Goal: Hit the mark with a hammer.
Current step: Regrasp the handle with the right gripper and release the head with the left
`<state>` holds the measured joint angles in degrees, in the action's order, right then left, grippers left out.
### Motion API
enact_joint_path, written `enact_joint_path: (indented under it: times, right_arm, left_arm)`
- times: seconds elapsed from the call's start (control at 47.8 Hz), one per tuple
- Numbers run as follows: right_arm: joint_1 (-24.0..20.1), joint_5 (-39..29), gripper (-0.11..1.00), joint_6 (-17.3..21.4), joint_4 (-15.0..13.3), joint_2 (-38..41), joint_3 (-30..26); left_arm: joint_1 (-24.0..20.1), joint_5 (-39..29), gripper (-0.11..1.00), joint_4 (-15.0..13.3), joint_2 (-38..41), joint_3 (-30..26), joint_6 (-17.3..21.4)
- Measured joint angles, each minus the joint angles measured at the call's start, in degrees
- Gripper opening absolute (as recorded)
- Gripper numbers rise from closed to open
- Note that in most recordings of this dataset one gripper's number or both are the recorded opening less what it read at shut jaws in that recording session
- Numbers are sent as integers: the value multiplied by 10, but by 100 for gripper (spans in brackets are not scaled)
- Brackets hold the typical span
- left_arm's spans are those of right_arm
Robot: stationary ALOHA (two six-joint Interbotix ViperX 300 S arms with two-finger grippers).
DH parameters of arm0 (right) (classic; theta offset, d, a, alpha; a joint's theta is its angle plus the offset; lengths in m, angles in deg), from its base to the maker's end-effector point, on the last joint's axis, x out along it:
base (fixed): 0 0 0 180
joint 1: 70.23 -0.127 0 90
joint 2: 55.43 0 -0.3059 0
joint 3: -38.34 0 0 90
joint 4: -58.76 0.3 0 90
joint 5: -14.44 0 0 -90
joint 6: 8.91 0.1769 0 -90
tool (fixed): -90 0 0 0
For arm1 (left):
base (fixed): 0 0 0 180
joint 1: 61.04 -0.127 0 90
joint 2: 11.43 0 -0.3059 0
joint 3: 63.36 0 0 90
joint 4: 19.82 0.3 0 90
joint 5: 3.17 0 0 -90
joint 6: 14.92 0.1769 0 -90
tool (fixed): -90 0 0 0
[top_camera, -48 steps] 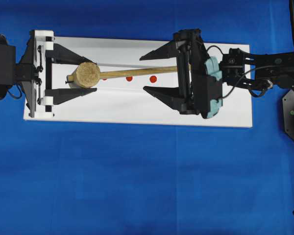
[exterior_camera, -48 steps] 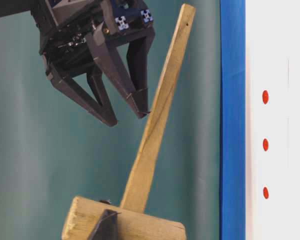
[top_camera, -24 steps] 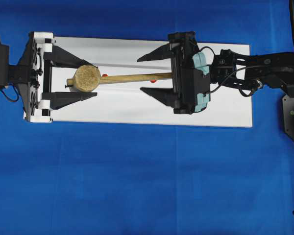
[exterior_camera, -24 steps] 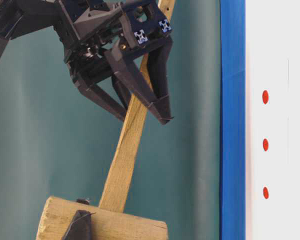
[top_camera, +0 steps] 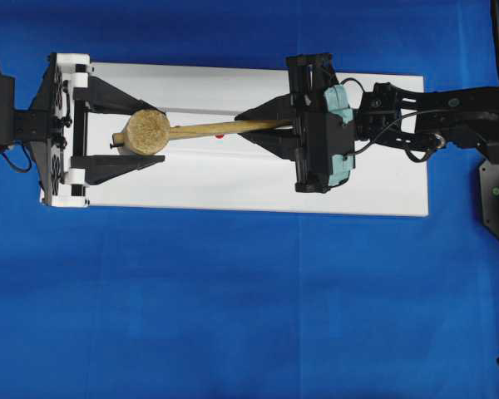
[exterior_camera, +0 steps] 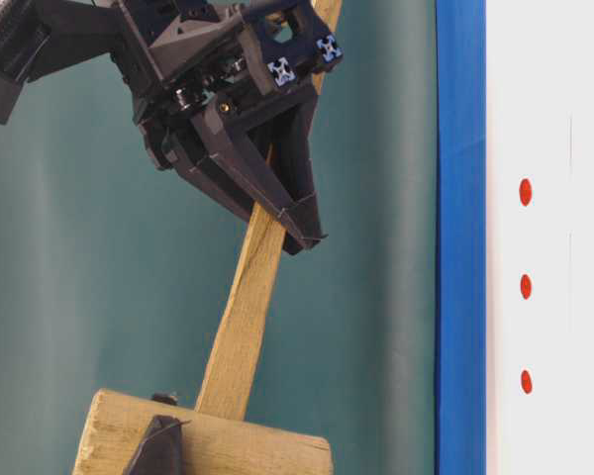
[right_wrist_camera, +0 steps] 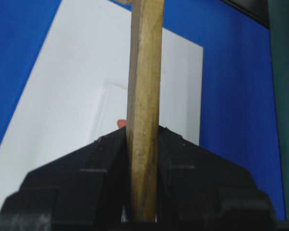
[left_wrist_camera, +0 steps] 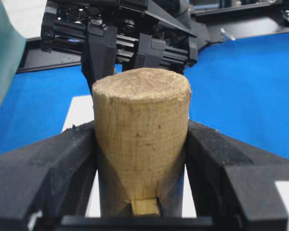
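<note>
A: So, where is the hammer (top_camera: 175, 130)?
B: Up off the white board (top_camera: 233, 183). The left gripper (top_camera: 121, 133) has its jaws squeezed on the fat head.
A: And farther along?
B: The right gripper (top_camera: 262, 131) has its jaws squeezed on the handle.
A: The mark (exterior_camera: 526, 286)?
B: Middle red dot, under the handle.

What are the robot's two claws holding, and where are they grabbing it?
Both hold the hammer: the left gripper grips its head, the right gripper clamps its handle.
</note>
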<state>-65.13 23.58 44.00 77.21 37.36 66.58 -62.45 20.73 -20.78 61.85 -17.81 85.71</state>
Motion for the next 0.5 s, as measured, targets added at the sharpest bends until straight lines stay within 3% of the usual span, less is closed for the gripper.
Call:
enact_joint_path:
  times: [0.314,0.355,0.46,0.502]
  right_arm:
    - [0,-2,3,12,1,0,1]
    - [0,-2,3,17,1,0,1]
    - [0,-2,2,22,0,0,1]
    - [-1,-2,2,25,-1,0,1]
  left_arm:
    - [1,-16,49,0,-1,0,-1]
    - [0,-16,55,0,-1,0,0]
    - [3,-16,82,-1,-2,0,-2]
    - [3,-16,85,-1,-3,0,-2]
